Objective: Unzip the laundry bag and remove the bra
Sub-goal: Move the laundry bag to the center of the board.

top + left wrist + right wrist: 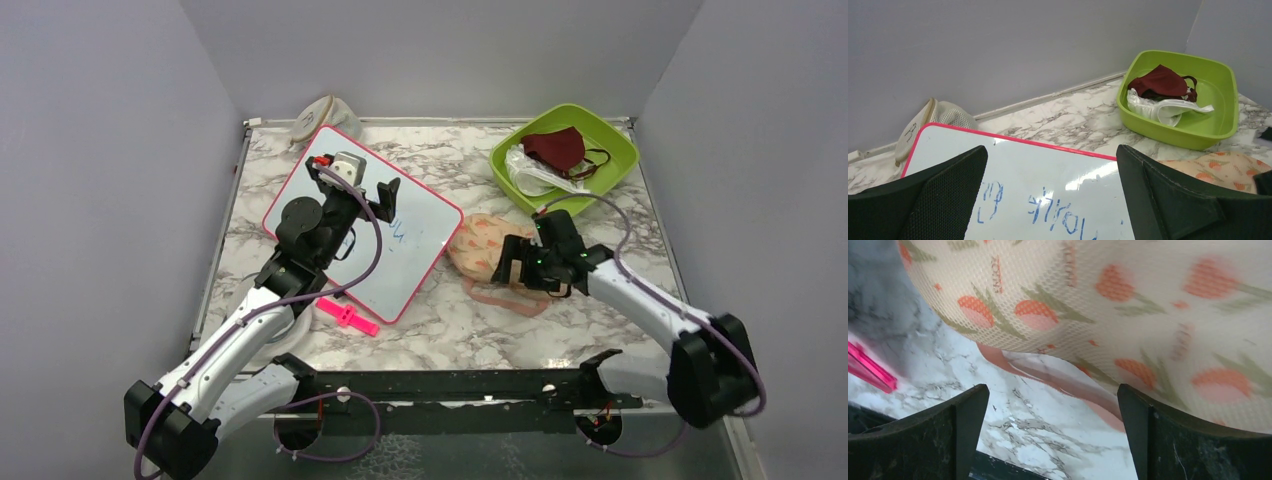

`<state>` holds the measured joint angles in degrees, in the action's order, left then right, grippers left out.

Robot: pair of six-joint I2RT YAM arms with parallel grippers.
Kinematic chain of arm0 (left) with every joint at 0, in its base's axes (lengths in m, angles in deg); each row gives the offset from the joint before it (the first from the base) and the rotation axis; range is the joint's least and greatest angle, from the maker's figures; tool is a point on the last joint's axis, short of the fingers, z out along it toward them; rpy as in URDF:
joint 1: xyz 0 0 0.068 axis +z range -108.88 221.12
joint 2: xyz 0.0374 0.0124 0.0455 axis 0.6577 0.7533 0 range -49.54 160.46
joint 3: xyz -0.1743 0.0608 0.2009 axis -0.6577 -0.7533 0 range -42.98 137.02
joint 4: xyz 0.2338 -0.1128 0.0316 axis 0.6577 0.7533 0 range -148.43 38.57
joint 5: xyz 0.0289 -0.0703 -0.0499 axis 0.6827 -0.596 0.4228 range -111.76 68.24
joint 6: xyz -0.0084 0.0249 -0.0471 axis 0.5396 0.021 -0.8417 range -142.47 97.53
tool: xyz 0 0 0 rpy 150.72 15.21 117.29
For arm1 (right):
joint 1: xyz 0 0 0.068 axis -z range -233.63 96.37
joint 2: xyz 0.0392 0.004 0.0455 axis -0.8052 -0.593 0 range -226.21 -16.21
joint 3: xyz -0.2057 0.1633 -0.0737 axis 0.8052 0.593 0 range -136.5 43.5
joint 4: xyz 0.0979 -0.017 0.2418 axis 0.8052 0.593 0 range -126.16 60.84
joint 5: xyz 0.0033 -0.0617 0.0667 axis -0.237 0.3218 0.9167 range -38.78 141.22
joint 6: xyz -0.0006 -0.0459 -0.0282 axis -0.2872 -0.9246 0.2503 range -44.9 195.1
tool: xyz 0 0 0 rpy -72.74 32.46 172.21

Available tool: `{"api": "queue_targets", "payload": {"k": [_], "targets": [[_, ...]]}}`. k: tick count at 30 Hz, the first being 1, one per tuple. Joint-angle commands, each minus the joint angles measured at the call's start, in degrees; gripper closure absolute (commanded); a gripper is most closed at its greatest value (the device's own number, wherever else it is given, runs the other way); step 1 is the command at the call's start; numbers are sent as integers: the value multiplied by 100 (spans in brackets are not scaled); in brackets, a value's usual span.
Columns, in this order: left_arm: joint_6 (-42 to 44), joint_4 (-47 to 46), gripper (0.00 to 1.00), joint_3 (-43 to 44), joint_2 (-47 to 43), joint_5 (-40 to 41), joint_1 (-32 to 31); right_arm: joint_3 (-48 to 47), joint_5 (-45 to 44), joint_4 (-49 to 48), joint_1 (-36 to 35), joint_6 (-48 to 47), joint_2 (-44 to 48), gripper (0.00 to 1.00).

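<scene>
Right wrist view alone shows mesh on the laundry bag, beyond the right gripper, spread empty; the left gripper, likewise spread, faces perhaps the bra in a tub.

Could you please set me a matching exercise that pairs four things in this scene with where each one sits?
Things:
1. bag
2. mask
3. whiteboard
4. pink clip

Places:
A. in the green tub
B. under the open left claw
C. just left of the whiteboard's near corner
D. right in front of the open right claw

Pairs: 1-D; 2-A; 3-B; 4-C
</scene>
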<state>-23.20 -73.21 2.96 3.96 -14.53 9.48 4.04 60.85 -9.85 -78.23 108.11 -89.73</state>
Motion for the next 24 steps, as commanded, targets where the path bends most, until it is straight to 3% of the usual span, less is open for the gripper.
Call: {"api": "queue_targets", "payload": {"k": [1,4,9,12,17,24], "targets": [[-97,-25,2,108,-43,40,-35,-249,-1192,973,456,286,1347,0],[-113,-40,2,94,-58,-9,-35,-638,-1298,753,579,58,1272,0],[-73,-59,2,68,-93,97,-53,-1196,531,-315,566,-516,272,1],[-76,-59,2,72,-56,47,-53,-1215,1147,-1069,443,-643,-282,9],[-96,-64,2,74,27,40,-51,-1444,1249,-1212,-22,-779,-1185,16],[-121,-45,2,80,47,-9,-62,-435,438,-586,-23,-187,-1115,17]]}}
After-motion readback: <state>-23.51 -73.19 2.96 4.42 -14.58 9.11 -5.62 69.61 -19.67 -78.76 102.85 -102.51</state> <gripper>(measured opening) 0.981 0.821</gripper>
